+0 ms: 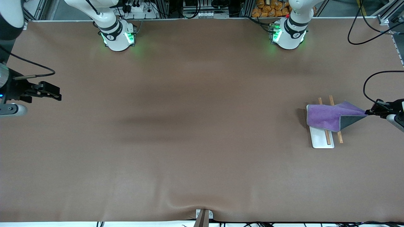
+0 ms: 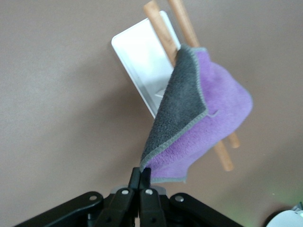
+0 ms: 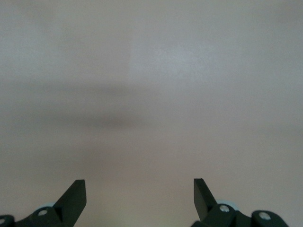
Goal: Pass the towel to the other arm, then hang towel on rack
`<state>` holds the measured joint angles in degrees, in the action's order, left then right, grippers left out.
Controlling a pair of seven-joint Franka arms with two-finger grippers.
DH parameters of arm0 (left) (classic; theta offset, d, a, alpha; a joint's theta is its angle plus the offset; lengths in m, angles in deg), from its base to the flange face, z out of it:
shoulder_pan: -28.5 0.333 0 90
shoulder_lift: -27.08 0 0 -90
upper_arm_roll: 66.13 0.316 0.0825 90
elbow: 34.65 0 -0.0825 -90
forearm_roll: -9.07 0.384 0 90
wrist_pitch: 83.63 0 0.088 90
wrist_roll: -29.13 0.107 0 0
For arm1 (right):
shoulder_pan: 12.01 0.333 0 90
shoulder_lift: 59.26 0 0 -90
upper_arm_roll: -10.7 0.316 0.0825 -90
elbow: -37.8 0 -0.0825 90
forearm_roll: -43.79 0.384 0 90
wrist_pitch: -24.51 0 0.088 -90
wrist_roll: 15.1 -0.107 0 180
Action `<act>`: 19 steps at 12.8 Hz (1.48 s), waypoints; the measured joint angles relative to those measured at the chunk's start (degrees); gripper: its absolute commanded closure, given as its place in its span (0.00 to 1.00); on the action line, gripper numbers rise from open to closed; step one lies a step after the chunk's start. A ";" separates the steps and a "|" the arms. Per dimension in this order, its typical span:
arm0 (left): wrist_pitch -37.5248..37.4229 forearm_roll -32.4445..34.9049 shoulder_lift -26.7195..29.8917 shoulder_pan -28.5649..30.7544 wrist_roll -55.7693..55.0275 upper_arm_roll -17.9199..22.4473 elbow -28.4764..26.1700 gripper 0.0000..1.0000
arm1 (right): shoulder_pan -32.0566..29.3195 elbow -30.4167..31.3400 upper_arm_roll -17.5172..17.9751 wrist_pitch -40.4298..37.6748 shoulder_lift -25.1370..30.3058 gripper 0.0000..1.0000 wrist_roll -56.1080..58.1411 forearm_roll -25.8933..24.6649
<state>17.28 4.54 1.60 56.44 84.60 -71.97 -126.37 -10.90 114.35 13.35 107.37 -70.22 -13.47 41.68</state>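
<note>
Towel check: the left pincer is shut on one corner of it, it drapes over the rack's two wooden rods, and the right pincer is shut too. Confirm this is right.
Not quite: the right pincer is open, its fingers spread wide over bare table, as the right wrist view shows. The rest holds: the left pincer is shut on one corner of the towel, which drapes over the two wooden rods of the rack.

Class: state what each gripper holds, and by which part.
Left gripper pinches the towel by one corner, over the rack. Right gripper holds nothing.
</note>
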 measured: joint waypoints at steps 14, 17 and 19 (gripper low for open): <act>2.57 -0.32 -2.99 2.89 2.95 -1.15 2.09 0.00 | 0.02 8.94 0.39 7.37 8.60 0.00 0.03 -0.64; 0.92 -0.37 0.18 2.82 -0.29 -5.14 4.39 0.00 | 0.14 8.29 0.81 7.35 8.60 0.00 0.03 -1.29; -2.03 -0.39 3.80 2.77 -8.25 -8.66 4.62 0.00 | 0.06 8.21 0.69 6.50 8.56 0.00 0.03 -1.29</act>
<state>15.25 4.15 5.40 59.21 76.35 -80.63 -121.75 -10.84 122.55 14.04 113.87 -61.66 -13.44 40.39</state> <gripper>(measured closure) 0.000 0.000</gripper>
